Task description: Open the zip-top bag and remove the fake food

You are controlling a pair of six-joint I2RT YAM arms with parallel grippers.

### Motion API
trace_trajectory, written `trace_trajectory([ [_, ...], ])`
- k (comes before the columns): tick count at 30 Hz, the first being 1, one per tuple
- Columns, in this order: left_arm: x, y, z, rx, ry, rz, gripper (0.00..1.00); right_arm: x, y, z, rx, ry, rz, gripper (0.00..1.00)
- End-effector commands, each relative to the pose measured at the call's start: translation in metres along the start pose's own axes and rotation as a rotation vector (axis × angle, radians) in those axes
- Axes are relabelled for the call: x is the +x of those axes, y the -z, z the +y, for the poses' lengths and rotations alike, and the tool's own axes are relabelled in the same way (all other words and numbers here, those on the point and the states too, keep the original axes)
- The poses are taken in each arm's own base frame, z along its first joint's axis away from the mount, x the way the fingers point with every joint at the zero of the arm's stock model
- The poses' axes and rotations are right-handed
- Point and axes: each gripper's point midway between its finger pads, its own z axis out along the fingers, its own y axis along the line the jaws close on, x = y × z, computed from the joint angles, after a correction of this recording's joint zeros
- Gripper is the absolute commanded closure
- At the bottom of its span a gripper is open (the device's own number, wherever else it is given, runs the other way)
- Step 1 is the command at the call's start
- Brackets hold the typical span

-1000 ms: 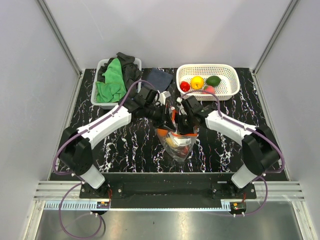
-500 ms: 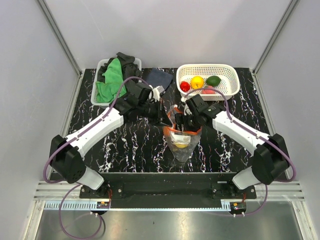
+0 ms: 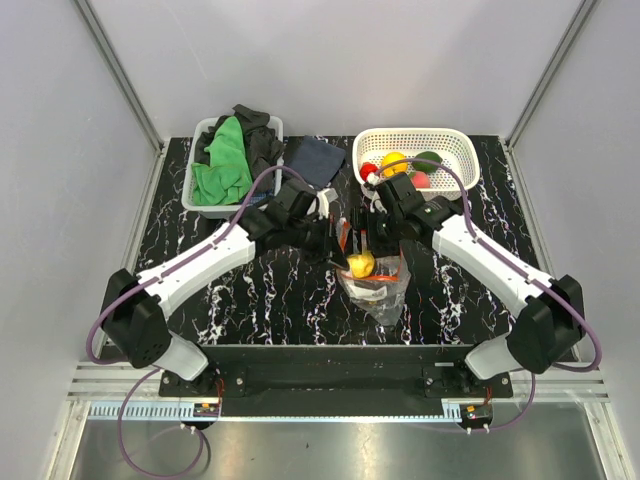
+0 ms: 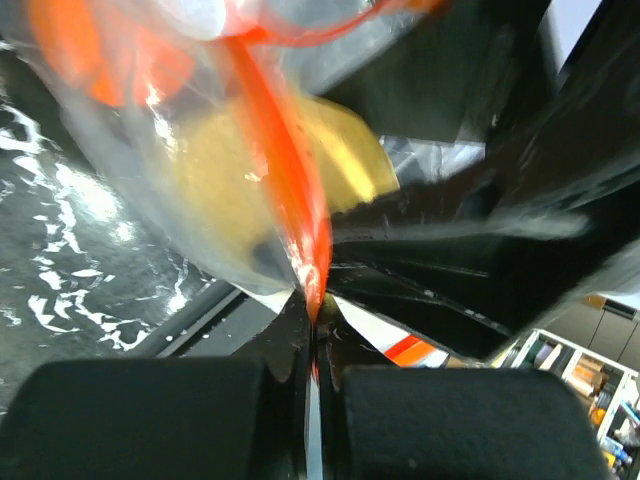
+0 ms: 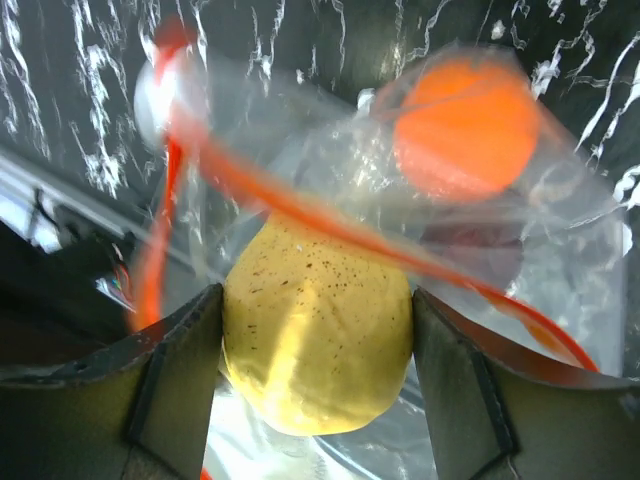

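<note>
The clear zip-top bag [image 3: 378, 285] hangs at the table's middle with its red-orange zip strip [image 4: 285, 175] open. My left gripper [image 3: 338, 248] is shut on the bag's zip edge [image 4: 312, 300]. My right gripper [image 3: 362, 258] is shut on a yellow speckled fake fruit [image 5: 318, 335], seen also from above [image 3: 360, 263], at the bag's mouth. An orange piece [image 5: 466, 125] and a dark one [image 5: 470, 255] lie inside the bag. Red [image 3: 369, 170], yellow [image 3: 392, 162], green [image 3: 428, 160] and pink [image 3: 420, 179] fake food sit in the white basket [image 3: 455, 143].
A white bin [image 3: 200, 192] of green and black cloths stands at the back left. A dark blue cloth [image 3: 317, 157] lies between the bin and the basket. The table has a black marbled top [image 3: 250, 290], walled on three sides.
My right gripper has risen out of the bag with the yellow fruit in it. The bag has shifted right and sagged. The left gripper keeps its hold on the zip edge.
</note>
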Motion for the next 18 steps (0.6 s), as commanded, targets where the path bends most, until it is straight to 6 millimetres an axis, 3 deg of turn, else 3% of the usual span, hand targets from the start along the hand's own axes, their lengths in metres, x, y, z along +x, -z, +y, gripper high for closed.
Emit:
trace_trajectory([
  [1,0.003,-0.011,-0.008,0.008,-0.007,-0.021,1.0,-0.03,0.005,0.033,-0.088,-0.127,-0.07,0.99],
  [8,-0.002,-0.008,-0.002,-0.011,-0.028,-0.053,1.0,-0.028,0.031,0.051,-0.181,-0.166,-0.108,1.0],
  [14,-0.013,0.004,0.036,-0.08,0.024,-0.097,1.0,-0.008,0.069,0.049,-0.18,-0.092,-0.131,1.0],
  [18,-0.028,0.021,0.046,-0.126,-0.007,-0.165,1.0,-0.001,0.088,0.053,-0.21,-0.082,-0.152,1.0],
])
